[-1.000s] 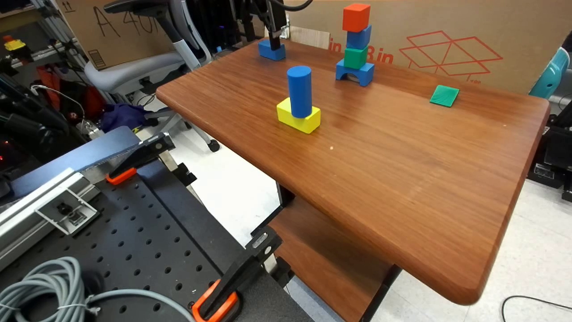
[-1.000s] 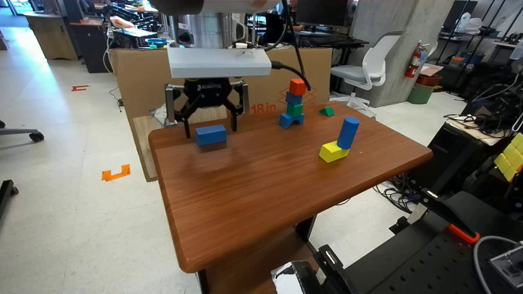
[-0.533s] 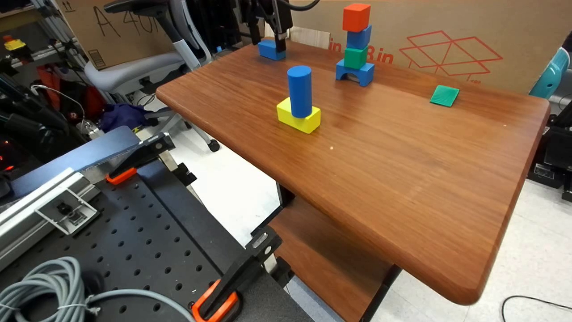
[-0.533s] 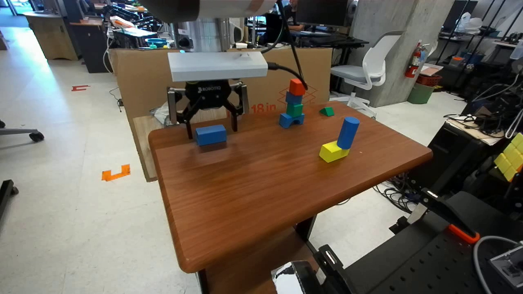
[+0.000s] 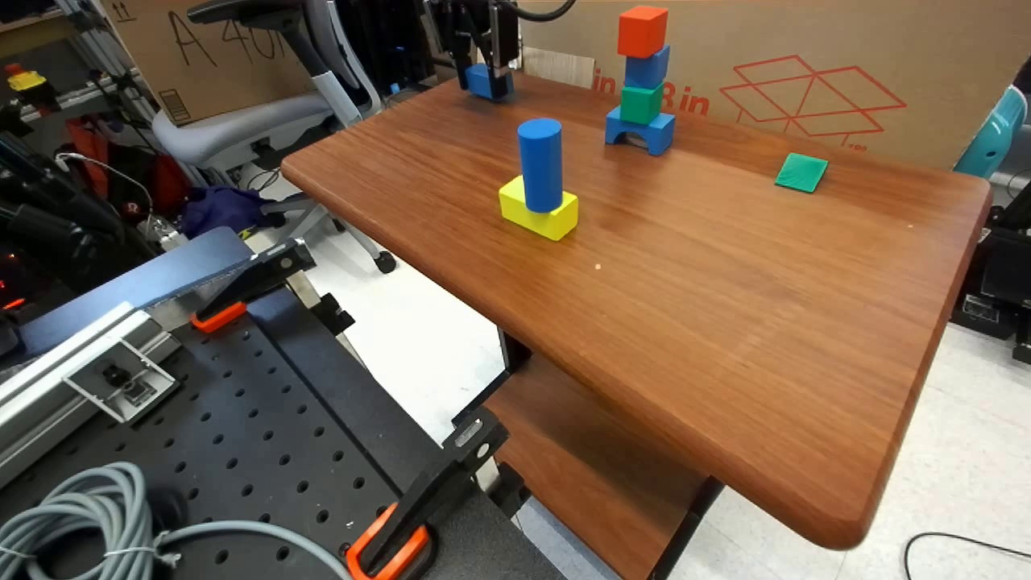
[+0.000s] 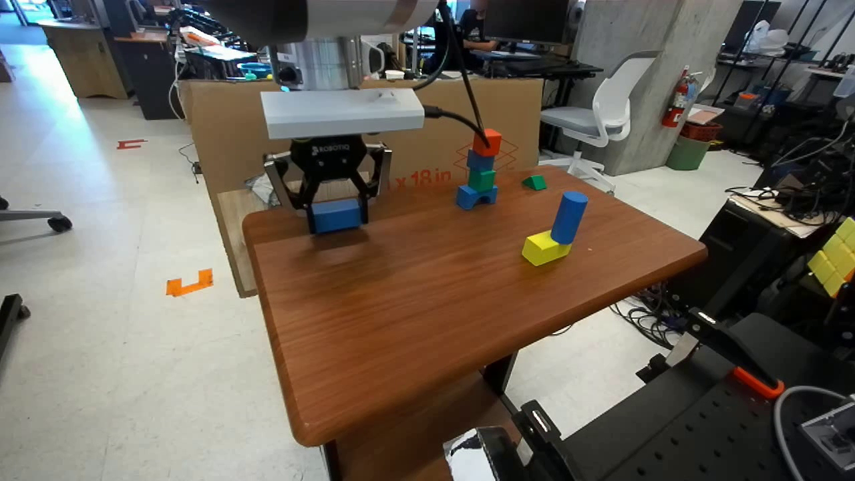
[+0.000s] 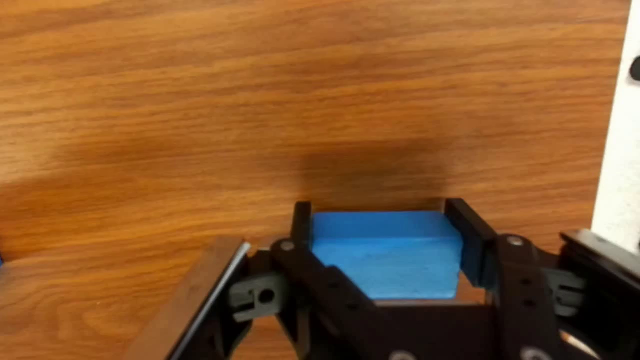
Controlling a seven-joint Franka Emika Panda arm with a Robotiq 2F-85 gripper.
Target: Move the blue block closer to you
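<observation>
Gripper (image 6: 338, 223) pinches the blue block (image 7: 387, 257) near the table edge (image 6: 265, 294) (stack (image 6: 481, 176) standing well apart)

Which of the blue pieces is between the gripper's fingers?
The low rectangular blue block, held at both ends by the gripper; the blue cylinder, blue cube and blue arch stand clear of it.

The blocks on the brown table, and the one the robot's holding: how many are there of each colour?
Blue: 4 (held blue block, cylinder, blue cube, arch)
Red: 1 (red cube)
Green: 2 (green cube, wedge)
Yellow: 1 (brick)
Total: 8
</observation>
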